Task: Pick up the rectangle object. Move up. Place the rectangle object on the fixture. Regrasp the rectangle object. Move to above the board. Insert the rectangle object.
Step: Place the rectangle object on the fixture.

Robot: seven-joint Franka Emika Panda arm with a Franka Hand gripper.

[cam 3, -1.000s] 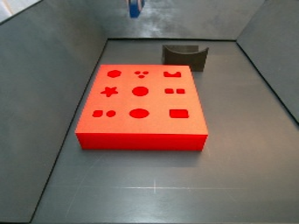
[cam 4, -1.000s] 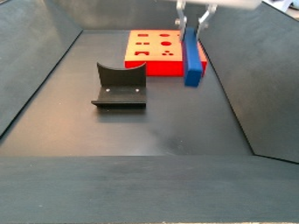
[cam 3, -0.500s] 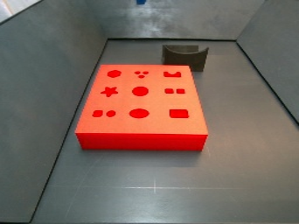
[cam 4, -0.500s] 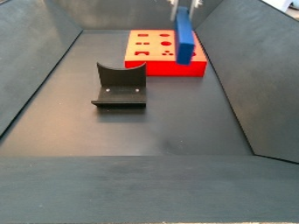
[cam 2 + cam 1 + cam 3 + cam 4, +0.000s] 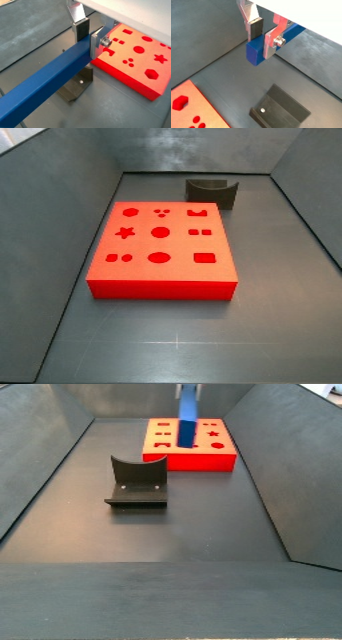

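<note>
The rectangle object (image 5: pixel 47 82), a long blue block, is held high in the air. My gripper (image 5: pixel 89 39) is shut on one end of it, and both wrist views show the block (image 5: pixel 258 50) between the pads. A side view has the block (image 5: pixel 189 419) held level over the far end of the floor, with the gripper itself above the frame. The red board (image 5: pixel 160 286) lies flat with its dark cutouts facing up, seen also in a side view (image 5: pixel 201 459) and a wrist view (image 5: pixel 137 57). Well below the gripper, the dark fixture (image 5: pixel 136 484) stands on the floor, apart from the board.
Grey walls slope up around the dark floor on all sides. A side view has the fixture (image 5: pixel 214 193) just beyond the board's far right corner. The fixture (image 5: pixel 278 110) and a corner of the board (image 5: pixel 184 107) show below the held block.
The gripper has risen with the blue block and left the frame of one side view. In the other, the block has moved up and to the left.
</note>
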